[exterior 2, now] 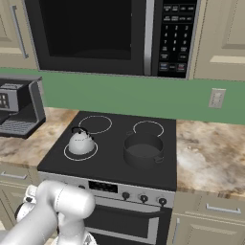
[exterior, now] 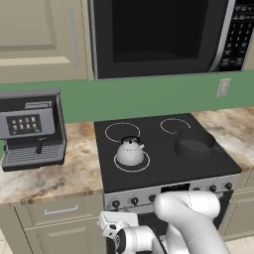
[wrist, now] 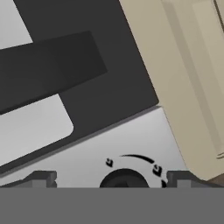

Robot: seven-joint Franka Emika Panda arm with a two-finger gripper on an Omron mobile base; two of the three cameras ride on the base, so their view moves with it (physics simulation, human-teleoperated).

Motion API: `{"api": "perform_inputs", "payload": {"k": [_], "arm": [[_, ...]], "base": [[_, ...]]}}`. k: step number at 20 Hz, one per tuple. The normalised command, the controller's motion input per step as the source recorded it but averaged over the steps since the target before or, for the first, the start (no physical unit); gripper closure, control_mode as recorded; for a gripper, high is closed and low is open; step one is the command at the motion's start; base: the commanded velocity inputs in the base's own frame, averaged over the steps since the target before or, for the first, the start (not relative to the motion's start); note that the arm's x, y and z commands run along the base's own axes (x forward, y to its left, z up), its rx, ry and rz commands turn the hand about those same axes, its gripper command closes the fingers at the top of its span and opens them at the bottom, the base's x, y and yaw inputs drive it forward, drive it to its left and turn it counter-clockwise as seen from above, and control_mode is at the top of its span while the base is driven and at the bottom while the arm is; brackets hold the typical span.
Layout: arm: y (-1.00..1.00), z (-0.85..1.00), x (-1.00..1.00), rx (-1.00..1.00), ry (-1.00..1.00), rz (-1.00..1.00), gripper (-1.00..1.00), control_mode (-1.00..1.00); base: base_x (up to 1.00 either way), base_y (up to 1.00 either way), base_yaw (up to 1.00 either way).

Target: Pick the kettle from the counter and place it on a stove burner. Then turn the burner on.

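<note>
At the far left, a grey and black espresso machine [exterior: 32, 129] is standing on the beige-brown marbled stone counter [exterior: 74, 171], its left edge cut off by the frame in both base views. Next to the right, the small silvery-white dome-shaped kettle [exterior: 130, 152] with its thin dark arched handle is sitting upright inside the thin white circle of the front-left stove burner [exterior: 118, 166] on the flat black glass cooktop [exterior: 158, 149]; the kettle's lid is on, so whatever is inside it cannot be told. Further right, a wide dark round pot [exterior 2: 143, 150] is resting on the front-right part of the cooktop, uncovered and showing only a dark hollow with nothing visible in it. Above, a black microwave [exterior 2: 110, 33] is hanging between cream cabinets, its top cut off.

Below the cooktop, a row of small dark round knobs [exterior 2: 143, 197] is lining the silver front panel [exterior 2: 112, 189], the left ones hidden behind the white arm only in the right base view.

In the hand view, the gripper [wrist: 111, 178] is standing spread wide with nothing between its dark fingertips [wrist: 40, 178], pointing close at one dark knob [wrist: 124, 178] on the silver panel, with only the knob's upper part showing.
</note>
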Motion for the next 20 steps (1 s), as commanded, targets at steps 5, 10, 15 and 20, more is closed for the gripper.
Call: {"api": "perform_inputs", "payload": {"k": [5, 10, 15, 20], "arm": [[0.00, 0.01, 0.00, 0.00, 0.00, 0.00, -1.00, -1.00], [0.00, 0.15, 0.00, 0.00, 0.00, 0.00, -1.00, -1.00], [0.00, 0.19, -0.02, 0.00, 0.00, 0.00, -1.00, -1.00], [0.00, 0.01, 0.00, 0.00, 0.00, 0.00, -1.00, -1.00]], "base": [[0.00, 0.00, 0.00], [0.00, 0.00, 0.00], [0.00, 0.00, 0.00], [0.00, 0.00, 0.00]]}}
